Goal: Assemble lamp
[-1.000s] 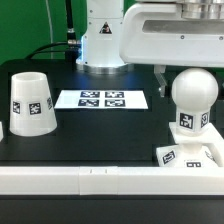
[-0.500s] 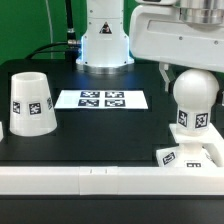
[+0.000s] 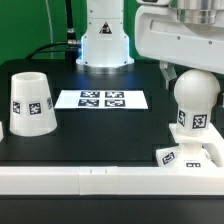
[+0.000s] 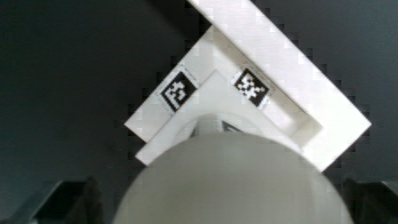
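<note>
The white ball bulb point(image 3: 195, 97) stands upright on the low square base point(image 3: 190, 156) at the exterior view's right, near the table's front edge. My gripper point(image 3: 190, 75) hangs over the bulb's top, one dark finger point(image 3: 167, 72) showing beside it. In the wrist view the bulb point(image 4: 222, 175) fills the space between my fingers point(image 4: 71, 200), with a thin dark gap on each side, and the base point(image 4: 267, 90) with its markers lies beyond it. The gripper point(image 4: 217, 205) looks open. The tapered shade point(image 3: 30, 101) stands apart at the exterior view's left.
The marker board point(image 3: 102, 99) lies flat at the middle back of the black table. The robot's white base point(image 3: 103, 40) stands behind it. A white rail point(image 3: 80, 178) runs along the front edge.
The arm has shifted a little toward the exterior view's right over the bulb. The bulb and base have stayed almost in place; the shade has not moved.
</note>
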Robot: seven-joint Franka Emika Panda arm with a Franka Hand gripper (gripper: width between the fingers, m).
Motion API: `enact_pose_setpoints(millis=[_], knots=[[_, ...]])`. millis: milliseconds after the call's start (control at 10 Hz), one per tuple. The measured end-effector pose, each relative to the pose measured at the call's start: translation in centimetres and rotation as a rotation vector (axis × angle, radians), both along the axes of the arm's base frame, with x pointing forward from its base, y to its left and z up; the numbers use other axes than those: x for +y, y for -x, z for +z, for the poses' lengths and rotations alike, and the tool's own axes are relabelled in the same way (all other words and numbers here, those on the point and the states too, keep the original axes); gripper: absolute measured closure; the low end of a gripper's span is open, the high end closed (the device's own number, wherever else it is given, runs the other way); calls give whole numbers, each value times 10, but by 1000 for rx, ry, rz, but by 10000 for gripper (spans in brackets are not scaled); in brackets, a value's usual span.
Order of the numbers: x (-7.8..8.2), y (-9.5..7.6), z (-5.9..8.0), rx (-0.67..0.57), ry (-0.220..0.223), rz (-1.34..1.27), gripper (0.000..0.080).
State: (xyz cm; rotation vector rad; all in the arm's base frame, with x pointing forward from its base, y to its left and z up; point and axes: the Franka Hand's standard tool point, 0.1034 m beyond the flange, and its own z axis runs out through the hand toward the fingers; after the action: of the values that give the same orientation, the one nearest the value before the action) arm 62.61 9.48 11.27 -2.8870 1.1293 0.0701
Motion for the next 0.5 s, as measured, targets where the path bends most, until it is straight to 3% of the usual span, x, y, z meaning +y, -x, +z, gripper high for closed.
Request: enact_pose_setpoints(millis=[500], knots=[[3, -3, 3, -44, -10, 478, 101]])
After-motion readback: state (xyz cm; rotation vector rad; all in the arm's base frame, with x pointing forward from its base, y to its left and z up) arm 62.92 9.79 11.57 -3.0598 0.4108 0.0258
